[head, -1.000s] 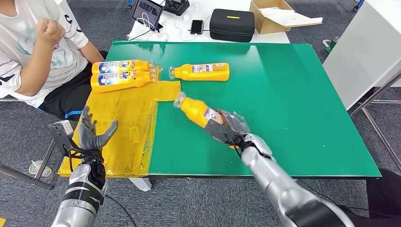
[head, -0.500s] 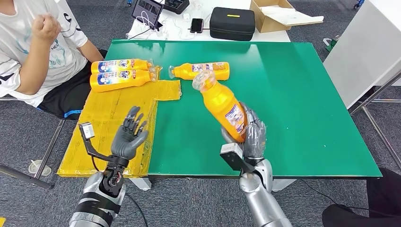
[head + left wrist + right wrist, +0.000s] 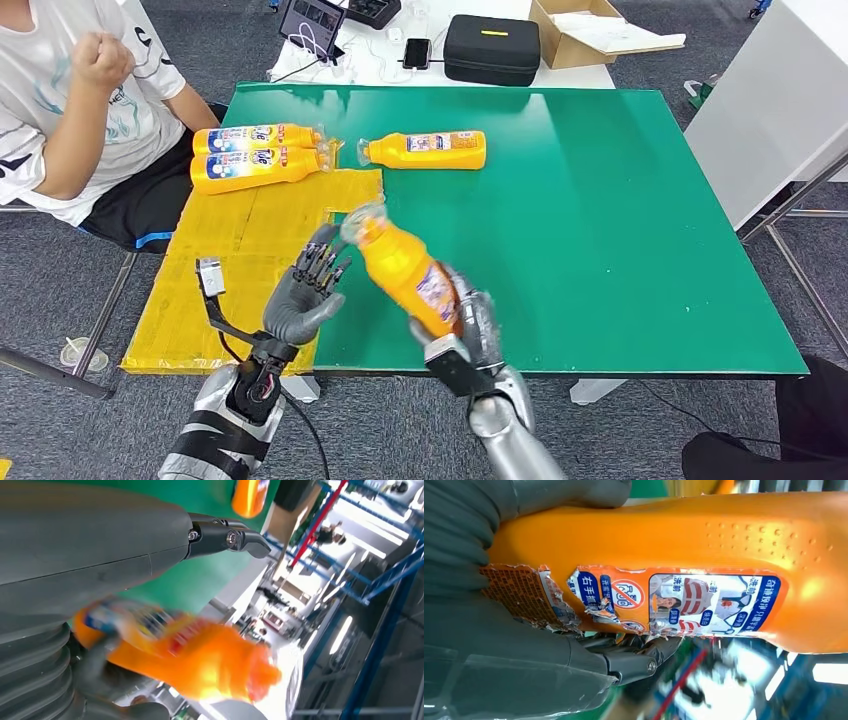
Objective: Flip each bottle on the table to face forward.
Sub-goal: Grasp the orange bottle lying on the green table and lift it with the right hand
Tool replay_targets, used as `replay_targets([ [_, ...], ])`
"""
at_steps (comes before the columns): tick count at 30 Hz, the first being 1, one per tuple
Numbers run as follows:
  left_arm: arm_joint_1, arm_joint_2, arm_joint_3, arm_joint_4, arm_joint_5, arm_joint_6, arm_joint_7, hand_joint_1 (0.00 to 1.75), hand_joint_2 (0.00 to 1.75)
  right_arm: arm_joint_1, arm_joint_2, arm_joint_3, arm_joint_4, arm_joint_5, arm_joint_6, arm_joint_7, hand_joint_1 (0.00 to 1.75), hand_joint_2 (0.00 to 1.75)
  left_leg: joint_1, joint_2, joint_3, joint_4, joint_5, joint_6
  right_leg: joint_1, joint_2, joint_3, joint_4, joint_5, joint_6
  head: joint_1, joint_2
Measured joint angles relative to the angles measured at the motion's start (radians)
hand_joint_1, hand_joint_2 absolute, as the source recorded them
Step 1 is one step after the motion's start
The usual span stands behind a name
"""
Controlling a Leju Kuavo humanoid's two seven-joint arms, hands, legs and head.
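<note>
My right hand (image 3: 478, 328) grips an orange bottle (image 3: 403, 271) by its base and holds it in the air over the table's near edge, its clear cap tilted up and to the left. The torn back label (image 3: 684, 600) shows in the right wrist view. My left hand (image 3: 305, 293) is raised just left of the bottle's neck with fingers spread, holding nothing. The held bottle (image 3: 200, 660) appears blurred in the left wrist view. Three more orange bottles lie flat: one on the green table (image 3: 425, 150) and two side by side (image 3: 255, 158) on the yellow mat.
The green table (image 3: 620, 220) stretches to the right. A yellow mat (image 3: 250, 260) covers its left part. A person (image 3: 80, 110) sits at the far left. A black case (image 3: 490, 50), a cardboard box (image 3: 590, 30) and a phone (image 3: 416, 55) lie beyond the table.
My right hand lifted the bottle off the table, stood it up, then carried it left and nearer. My left hand rose from the table's left corner and moved right, close to the bottle's neck.
</note>
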Motion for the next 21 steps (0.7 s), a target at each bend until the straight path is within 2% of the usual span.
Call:
replay_targets([
  [5,0.0,0.006,-0.041,-0.003,0.0,-0.002,-0.003,0.0,1.75,-0.021,0.033,0.062,0.091,-0.006,0.008,0.0,1.75,1.75,0.0,0.0,0.0,0.0,0.0,0.0,0.0,0.0,-0.001,0.0,0.0,0.0,0.0,0.0],
  [21,-0.038,0.032,-0.097,0.054,-0.036,0.011,-0.012,0.0,1.75,-0.113,0.09,0.159,0.247,0.027,-0.007,0.01,1.75,1.75,0.0,0.001,0.0,0.0,0.0,0.0,0.0,0.0,-0.001,0.0,0.0,0.0,0.0,0.0],
])
